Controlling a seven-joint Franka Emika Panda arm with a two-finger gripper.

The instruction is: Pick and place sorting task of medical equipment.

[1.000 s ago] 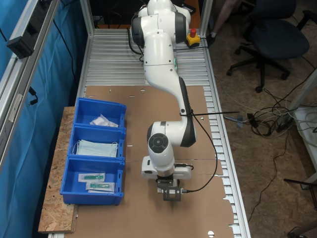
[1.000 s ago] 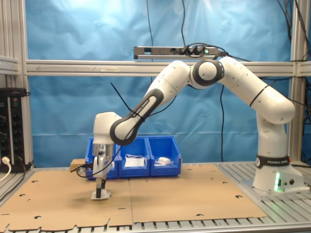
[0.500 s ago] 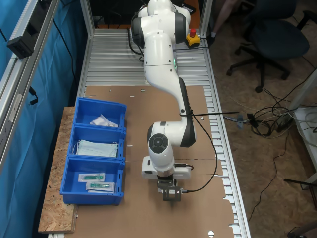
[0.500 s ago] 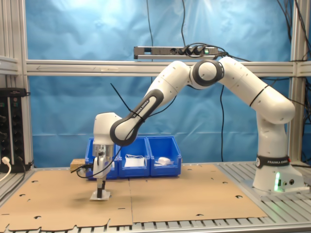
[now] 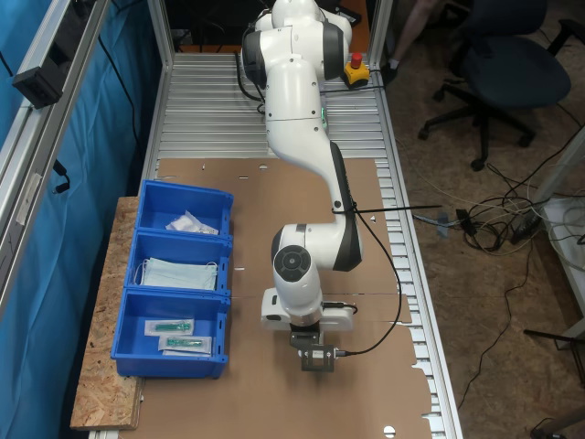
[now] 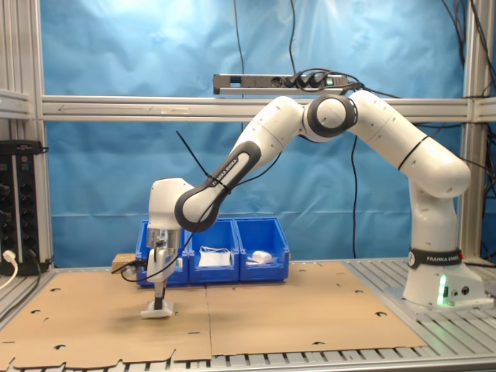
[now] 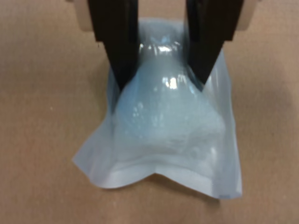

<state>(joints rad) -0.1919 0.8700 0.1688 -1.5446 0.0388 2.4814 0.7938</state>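
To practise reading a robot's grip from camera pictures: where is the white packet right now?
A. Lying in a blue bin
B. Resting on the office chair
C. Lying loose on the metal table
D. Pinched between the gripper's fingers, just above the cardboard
D: in the wrist view the black fingers squeeze the packet from both sides, over the cardboard.

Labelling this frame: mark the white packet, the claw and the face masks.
white packet (image 7: 168,135), wrist view, raised pad.
claw (image 7: 161,70), wrist view, midway between fingertips.
face masks (image 5: 178,273), first exterior view, top mask's middle.
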